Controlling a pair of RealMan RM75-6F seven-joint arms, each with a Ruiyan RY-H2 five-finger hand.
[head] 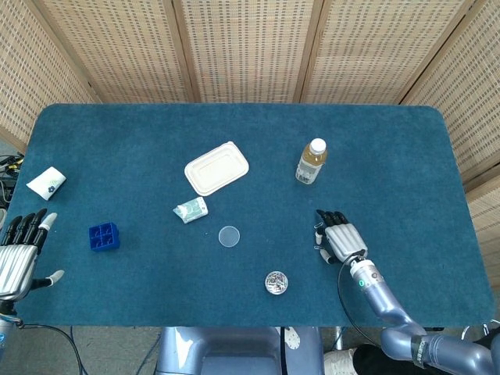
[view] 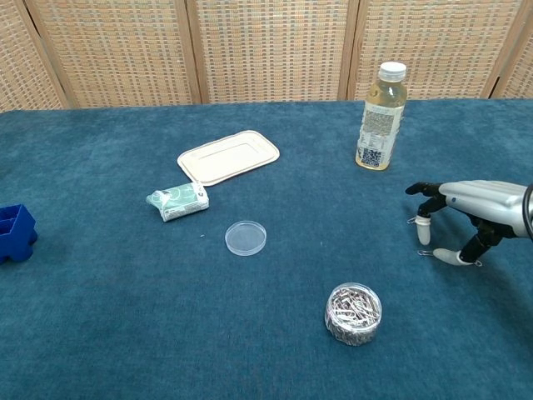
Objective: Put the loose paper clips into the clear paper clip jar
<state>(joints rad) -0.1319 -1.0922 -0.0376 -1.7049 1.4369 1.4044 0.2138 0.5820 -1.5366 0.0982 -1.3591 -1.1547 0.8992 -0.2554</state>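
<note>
Touching the table, right hand [view: 470, 204], seemingly palm-down

The right hand [view: 470, 208] reaches low over the desk, palm down, fingers [view: 424, 231] spread and holding nothing. The left hand [head: 17, 255] hovers at the desk's left edge, fingers apart, empty.

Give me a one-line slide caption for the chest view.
Right hand reaches down over loose metal paper clips on the blue cloth table, near the open clear paper clip jar.
</note>
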